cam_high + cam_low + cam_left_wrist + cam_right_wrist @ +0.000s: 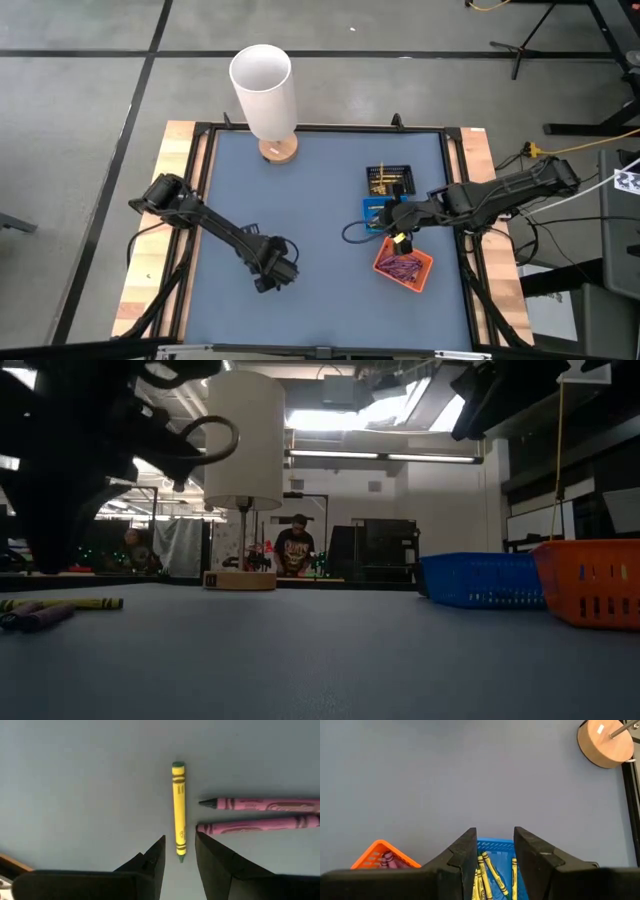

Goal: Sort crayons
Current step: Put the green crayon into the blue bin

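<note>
My left pincer [179, 851], spread, straddles the yellow crayon's [179, 807] near tip; light, stiff, roll-prone, so I'd pinch mid-barrel.

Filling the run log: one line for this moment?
left claw: open, straddling yellow crayon | right claw: open, over blue tray | purple crayons: on mat

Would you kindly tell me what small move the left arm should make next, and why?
Probably lower the left gripper and close on the yellow crayon: its open jaws already straddle that crayon's near end, while the two purple crayons lie just beside, so keep centred.
</note>
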Robot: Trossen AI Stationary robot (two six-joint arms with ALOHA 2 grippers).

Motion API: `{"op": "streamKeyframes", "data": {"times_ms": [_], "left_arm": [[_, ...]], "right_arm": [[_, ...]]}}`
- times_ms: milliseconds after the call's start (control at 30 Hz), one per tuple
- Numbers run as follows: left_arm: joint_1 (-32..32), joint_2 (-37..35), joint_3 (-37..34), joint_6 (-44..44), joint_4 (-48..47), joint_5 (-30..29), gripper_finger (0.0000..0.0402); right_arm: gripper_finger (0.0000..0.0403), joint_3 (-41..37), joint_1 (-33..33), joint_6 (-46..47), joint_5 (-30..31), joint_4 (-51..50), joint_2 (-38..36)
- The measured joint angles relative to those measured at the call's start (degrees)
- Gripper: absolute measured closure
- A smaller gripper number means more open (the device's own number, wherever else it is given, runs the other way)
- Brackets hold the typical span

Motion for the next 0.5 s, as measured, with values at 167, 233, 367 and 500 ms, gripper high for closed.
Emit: {"op": "streamKeyframes", "data": {"times_ms": [167,233,367,500], "left_arm": [[0.6,-0.7,-4.0,0.3,5.6,1.2,0.0311],[0.9,-0.7,-5.4,0.4,6.1,1.4,0.0312],[2.2,-0.8,-8.5,0.5,9.2,1.9,0.0312],[3.2,-1.0,-9.2,1.9,9.8,2.6,0.0312]], "right_arm": [[0.0274,0.0,0.0,0.0,0.0,0.0,0.0],[0.0274,0.0,0.0,0.0,0.0,0.0,0.0],[0.0274,0.0,0.0,0.0,0.0,0.0,0.0],[0.0274,0.0,0.0,0.0,0.0,0.0,0.0]]}}
